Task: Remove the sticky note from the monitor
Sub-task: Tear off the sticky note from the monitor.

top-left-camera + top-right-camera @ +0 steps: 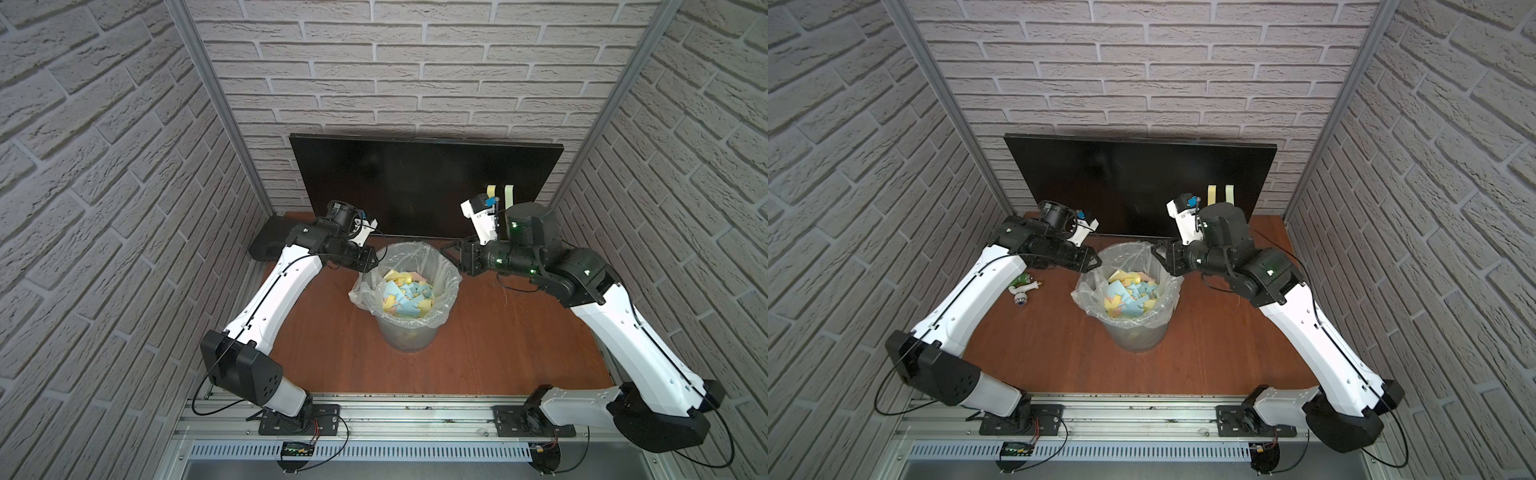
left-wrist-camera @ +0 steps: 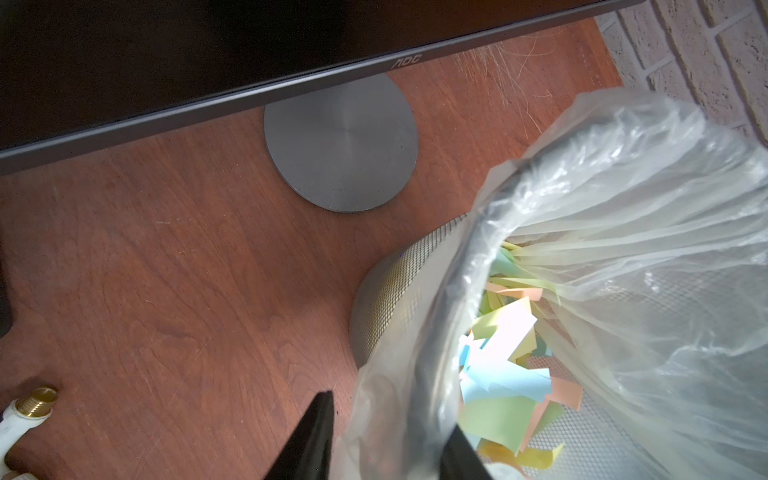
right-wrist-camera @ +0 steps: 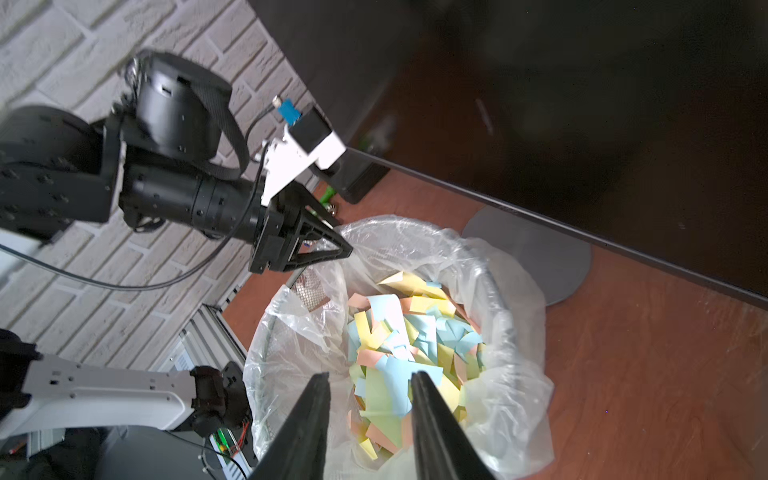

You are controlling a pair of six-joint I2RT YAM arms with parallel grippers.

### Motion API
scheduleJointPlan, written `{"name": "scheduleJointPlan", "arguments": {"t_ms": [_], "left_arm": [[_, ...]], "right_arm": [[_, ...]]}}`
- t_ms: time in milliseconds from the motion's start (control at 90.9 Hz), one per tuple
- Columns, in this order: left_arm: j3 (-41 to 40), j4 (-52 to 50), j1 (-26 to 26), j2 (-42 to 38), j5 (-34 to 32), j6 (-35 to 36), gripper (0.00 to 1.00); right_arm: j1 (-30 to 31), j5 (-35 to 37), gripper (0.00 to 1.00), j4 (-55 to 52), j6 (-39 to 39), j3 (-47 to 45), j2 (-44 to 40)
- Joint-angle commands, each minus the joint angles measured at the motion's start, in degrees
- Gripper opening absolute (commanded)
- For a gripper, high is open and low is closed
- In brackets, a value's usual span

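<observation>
A: In both top views, two pale-yellow sticky notes (image 1: pixel 491 193) cling to the glossy black monitor (image 1: pixel 415 183), behind the bin (image 1: pixel 409 332), toward the right arm's side. Not done.
B: Left wrist?
A: There the left gripper (image 2: pixel 390 415) is clamped on the bin's rim through the crinkly clear liner (image 2: pixel 623 166). Mesh wall; brushed round stand (image 2: pixel 340 141) (the monitor's) behind the bin.
B: Right wrist?
A: The right gripper (image 3: pixel 370 376) is parted and empty above the bin's pastel paper scraps (image 3: pixel 415 332). Two peels remain, I judge.

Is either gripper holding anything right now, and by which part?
The left gripper is shut on the rim of the bin, with the plastic liner pinched in the same grip. The right gripper is open above the bin and holds nothing.
</observation>
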Motion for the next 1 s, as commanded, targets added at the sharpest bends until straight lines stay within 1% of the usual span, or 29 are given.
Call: {"name": "scheduleJointPlan", "arguments": {"t_ms": [0,253,407,583,704,880,990], "left_arm": [[1.13,-0.03,0.69,-0.54,-0.62,0.24,0.38],[1.22,-0.03,0.74,-0.37,-0.69,0.24,0.38],[1.18,-0.03,0.74,-0.43,-0.69,0.24,0.38],[1.17,0.06,0.74,-0.32,-0.6,0.24,0.38],[1.3,-0.01,0.72,-0.24,-0.55,0.24,0.38],[1.11,0.11,0.68,-0.19,-0.55,0.15,0.38],[1.11,0.15,0.72,-0.19,-0.67,0.2,0.38]], "right_arm": [[-4.68,-4.42,0.36,3.35,3.92,-2.17,-3.55],[-18.1,-7.47,0.36,6.83,11.93,-9.96,-8.72],[-25.19,-9.02,0.36,11.78,17.31,-16.34,-11.36],[-30.6,-8.71,0.36,19.74,23.24,-21.98,-12.77],[-34.25,-10.53,0.36,26.98,26.86,-24.08,-11.94],[-36.74,-12.62,0.37,32.2,28.69,-22.22,-8.27],[-37.11,-13.08,0.43,34.28,29.31,-20.73,-5.75]]}}
